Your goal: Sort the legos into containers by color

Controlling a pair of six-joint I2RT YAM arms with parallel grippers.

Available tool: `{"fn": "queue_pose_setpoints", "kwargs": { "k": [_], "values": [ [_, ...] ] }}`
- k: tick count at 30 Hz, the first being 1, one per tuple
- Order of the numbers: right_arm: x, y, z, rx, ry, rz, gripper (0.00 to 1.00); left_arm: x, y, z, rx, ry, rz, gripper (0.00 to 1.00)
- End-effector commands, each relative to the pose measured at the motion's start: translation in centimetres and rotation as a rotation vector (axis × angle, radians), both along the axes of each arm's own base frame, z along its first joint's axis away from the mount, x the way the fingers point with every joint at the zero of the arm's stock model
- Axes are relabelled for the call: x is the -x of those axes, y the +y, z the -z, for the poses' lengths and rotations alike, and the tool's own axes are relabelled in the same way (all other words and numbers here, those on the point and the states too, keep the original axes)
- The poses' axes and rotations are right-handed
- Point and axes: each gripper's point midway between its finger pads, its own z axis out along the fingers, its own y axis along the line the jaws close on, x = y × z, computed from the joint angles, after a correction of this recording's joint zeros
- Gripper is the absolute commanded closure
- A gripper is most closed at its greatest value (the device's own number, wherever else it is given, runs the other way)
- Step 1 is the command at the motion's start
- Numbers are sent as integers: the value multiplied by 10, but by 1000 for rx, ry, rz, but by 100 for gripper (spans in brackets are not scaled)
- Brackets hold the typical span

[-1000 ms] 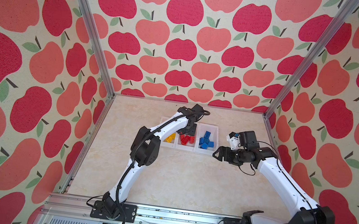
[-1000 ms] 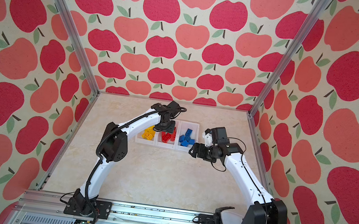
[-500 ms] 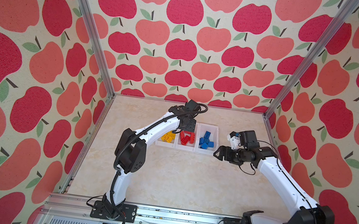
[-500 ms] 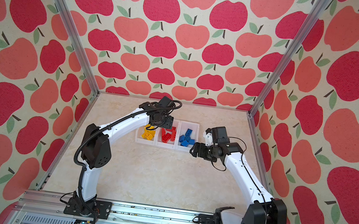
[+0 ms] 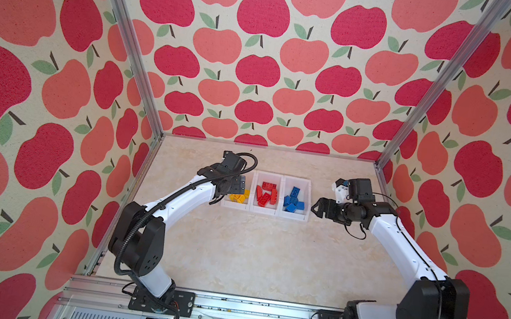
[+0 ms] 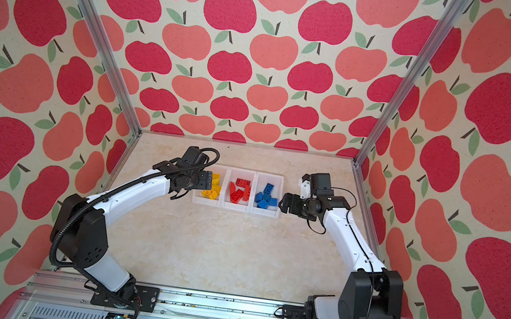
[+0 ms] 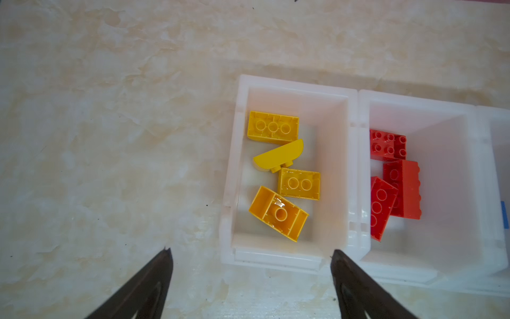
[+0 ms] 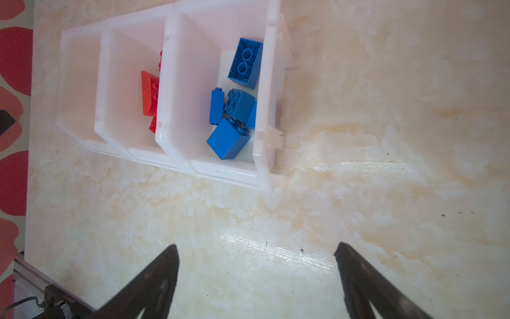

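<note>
Three joined white containers [image 5: 264, 212] stand in a row at the back of the table. In both top views the left one holds yellow legos [image 5: 237, 197], the middle one red legos [image 5: 265, 195], and the right one blue legos [image 5: 293, 200]. My left gripper [image 5: 238, 185] hovers over the left bin's outer side. In the left wrist view it [image 7: 249, 252] is open and empty, with several yellow legos [image 7: 281, 212] below. My right gripper [image 5: 316, 208] stands open and empty just right of the blue bin, and the right wrist view shows bare table between its fingertips [image 8: 256, 248] and several blue legos [image 8: 234, 110].
Apple-patterned walls with metal corner posts [image 5: 128, 43] close the table in on three sides. The marble-look tabletop [image 5: 251, 257] stretches from the bins to the front rail [image 5: 245, 306], where both arm bases are mounted.
My left gripper has moved left from over the middle bin to the yellow bin and its jaws have spread wider. The right gripper has moved slightly right and back, away from the blue bin.
</note>
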Motion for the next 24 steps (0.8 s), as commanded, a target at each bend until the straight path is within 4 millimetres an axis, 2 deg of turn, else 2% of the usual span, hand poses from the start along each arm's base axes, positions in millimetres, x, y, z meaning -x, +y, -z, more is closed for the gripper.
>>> {"fn": "queue_pose_setpoints", "kwargs": {
  "k": [1, 3, 8, 13, 19, 24],
  "values": [
    [-23, -14, -12, 53, -92, 10, 4, -6, 31, -11, -22, -99, -46, 6],
    [-32, -26, -13, 85, -125, 37, 1, -6, 52, -10, -28, -126, -79, 5],
    [-54, -56, -11, 161, -215, 102, 1, -3, 100, -7, -75, -204, -141, 4],
    [-73, -91, -1, 281, -331, 198, 1, -1, 139, -2, -110, -299, -204, 4],
    [-89, -115, 16, 345, -486, 253, 1, 5, 175, 9, -170, -422, -258, 5],
    [-93, -119, 30, 367, -602, 236, 1, 9, 189, 16, -212, -514, -241, 6]
  ]
}}
